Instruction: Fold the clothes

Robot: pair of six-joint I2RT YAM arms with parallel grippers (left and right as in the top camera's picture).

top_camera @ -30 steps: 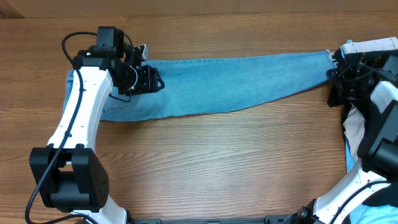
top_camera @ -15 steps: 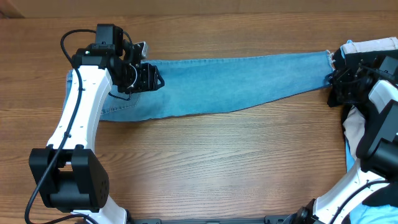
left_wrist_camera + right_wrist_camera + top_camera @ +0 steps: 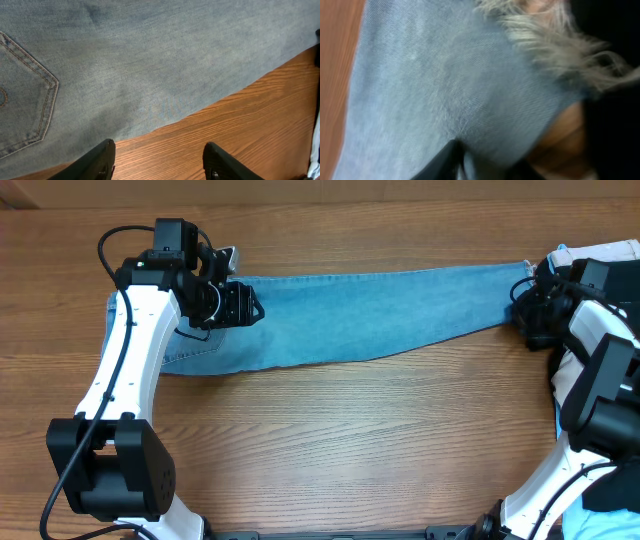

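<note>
Overhead: the jeans (image 3: 380,310) lie flat along the far side of the wooden table (image 3: 350,440), stretched left to right. The waist end is at the left. The single visible leg tapers to the frayed hem (image 3: 530,272) at the right.

Left gripper (image 3: 238,307): it hovers over the seat area, near the waist end. In the left wrist view its fingers (image 3: 102,160) are spread wide, with bare wood (image 3: 260,115) between them. They sit just off the near edge of the denim (image 3: 150,60) and hold nothing. A stitched back pocket (image 3: 22,95) shows at the left of that view.

Right gripper (image 3: 527,308): it sits at the hem end of the leg, right against the cloth. The right wrist view is very close and blurred. Denim (image 3: 445,85) fills most of it, with pale hem fringe (image 3: 555,45) at the upper right. A dark finger (image 3: 442,162) shows at the bottom edge, and the cloth runs down beside it (creases converge there). We cannot tell whether the fingers are clamped on the fabric or only resting against it.

A white cloth (image 3: 610,252) lies at the far right edge of the table, behind the right arm.
</note>
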